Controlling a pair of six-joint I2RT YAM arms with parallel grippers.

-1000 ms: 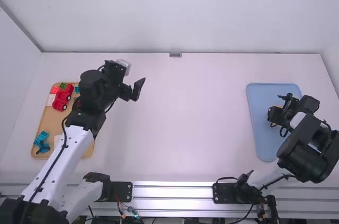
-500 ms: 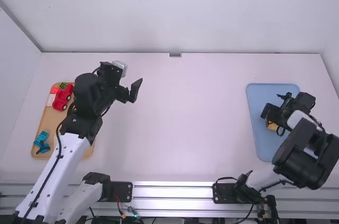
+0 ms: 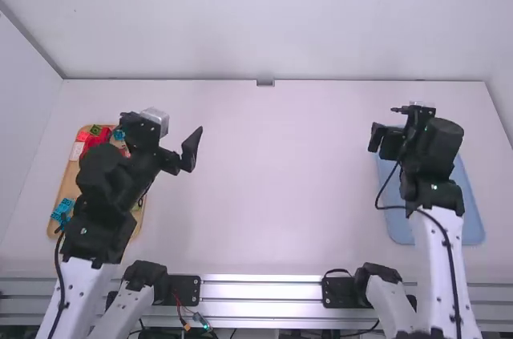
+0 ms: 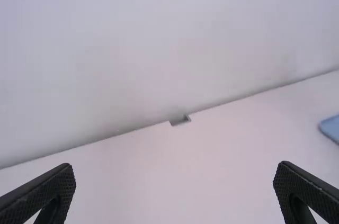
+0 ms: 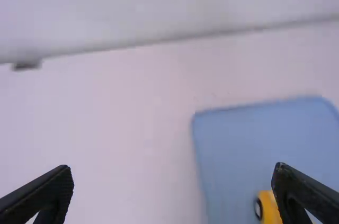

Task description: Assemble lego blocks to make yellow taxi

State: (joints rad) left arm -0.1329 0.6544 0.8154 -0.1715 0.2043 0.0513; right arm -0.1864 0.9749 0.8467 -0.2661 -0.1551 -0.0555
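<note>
No lettering, label, number or sign can be read on anything here, in the high view or in either wrist view.

From here I see a wide lane over the middle of the table (image 3: 280, 179), from the near metal rail (image 3: 256, 289) to the far wall (image 3: 264, 18); on the left, the left arm (image 3: 100, 203) blocks much of the tan tray (image 3: 53, 215); on the right, the right arm (image 3: 437, 227) covers part of the blue tray (image 3: 474, 215), where a yellow piece (image 5: 269, 208) lies.
</note>
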